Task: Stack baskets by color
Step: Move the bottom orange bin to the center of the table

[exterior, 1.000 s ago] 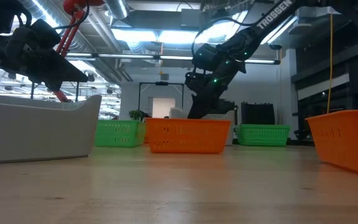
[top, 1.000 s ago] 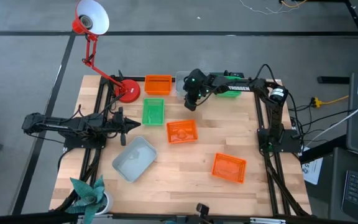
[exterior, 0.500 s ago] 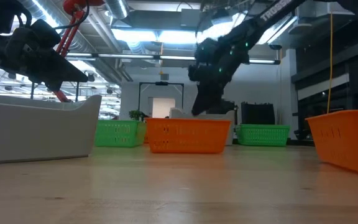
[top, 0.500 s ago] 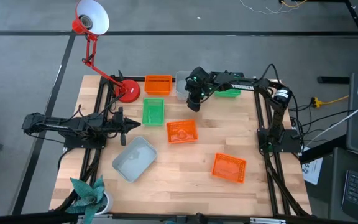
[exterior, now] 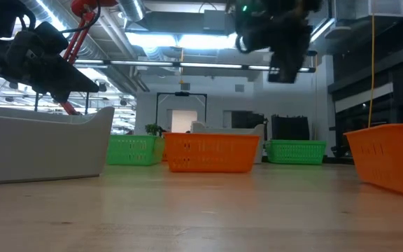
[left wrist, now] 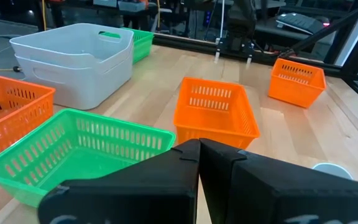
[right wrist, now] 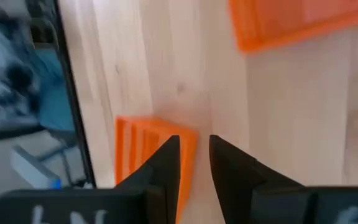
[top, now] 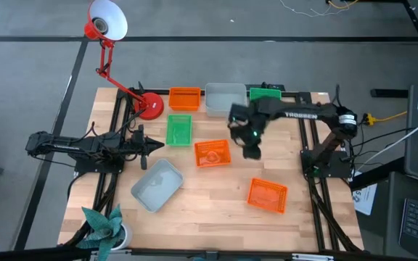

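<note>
My baskets are spread over the wooden table (top: 216,217). Along the far edge I see an orange basket (top: 184,98), a pale grey basket (top: 225,98) just beside it, and a green basket (top: 265,93) at the grey one's other side; in the left wrist view that grey one looks like two nested together. Nearer the middle sit a second green basket (top: 179,130) and a second orange basket (top: 212,154), close to each other but apart. A third orange basket (top: 268,195) lies towards the near right corner, well apart from the rest, and another pale grey basket (top: 157,184) rests at an angle on the near left part of the table.

My right gripper (top: 251,150) hangs above bare wood between the middle orange basket and the near-right one, lifted clear of the table in the low view. Its fingers (right wrist: 166,162) stand a little apart with nothing between them, orange plastic showing below.

My left gripper (top: 156,145) waits at the left side of the table, just beside the middle green basket and above the angled grey one, with its fingers pressed together and empty.

A red desk lamp (top: 149,106) has its round base at the far left corner, next to the far orange basket, and a teal-leaved plant in a white pot sits at the near left corner
</note>
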You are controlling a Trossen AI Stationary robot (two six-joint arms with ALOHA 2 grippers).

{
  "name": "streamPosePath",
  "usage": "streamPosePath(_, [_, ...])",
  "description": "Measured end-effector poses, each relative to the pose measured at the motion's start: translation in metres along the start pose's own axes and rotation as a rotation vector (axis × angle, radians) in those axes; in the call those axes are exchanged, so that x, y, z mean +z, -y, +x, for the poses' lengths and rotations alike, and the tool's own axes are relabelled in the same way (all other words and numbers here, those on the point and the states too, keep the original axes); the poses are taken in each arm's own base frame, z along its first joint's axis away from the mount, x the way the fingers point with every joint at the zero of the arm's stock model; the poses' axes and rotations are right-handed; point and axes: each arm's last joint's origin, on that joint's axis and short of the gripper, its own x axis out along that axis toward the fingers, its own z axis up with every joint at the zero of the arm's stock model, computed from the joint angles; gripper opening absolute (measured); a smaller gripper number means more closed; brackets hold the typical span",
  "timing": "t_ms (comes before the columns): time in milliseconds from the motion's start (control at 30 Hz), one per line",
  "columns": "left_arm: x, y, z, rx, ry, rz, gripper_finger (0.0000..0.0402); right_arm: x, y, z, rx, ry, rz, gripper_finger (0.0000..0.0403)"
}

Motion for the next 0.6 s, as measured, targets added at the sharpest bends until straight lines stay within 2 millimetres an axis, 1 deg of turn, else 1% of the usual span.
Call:
streamPosePath(133, [0.0, 0.0, 0.0, 0.0, 0.0, 0.0, 0.0, -0.014, -0.032, 0.019, -0.135, -0.039, 0.083, 0.0086])
streamPosePath(200, [0.0, 0.0, 0.0, 0.0, 0.0, 0.0, 0.0, -0.026, -0.048, 0.033, -0.208, -0.068, 0.128, 0.0086])
streamPosePath(300, [0.0, 0.0, 0.0, 0.0, 0.0, 0.0, 0.0, -0.042, -0.07, 0.054, -0.296, -0.091, 0.137, 0.0086])
streamPosePath(467, [0.0, 0.0, 0.0, 0.0, 0.0, -0.001, 0.0, -0.064, -0.097, 0.082, -0.33, -0.129, 0.167, 0.0086])
streamPosePath(600, [0.0, 0.0, 0.0, 0.0, 0.0, -0.001, 0.0, -0.075, -0.108, 0.1, -0.351, -0.115, 0.159, 0.0086])
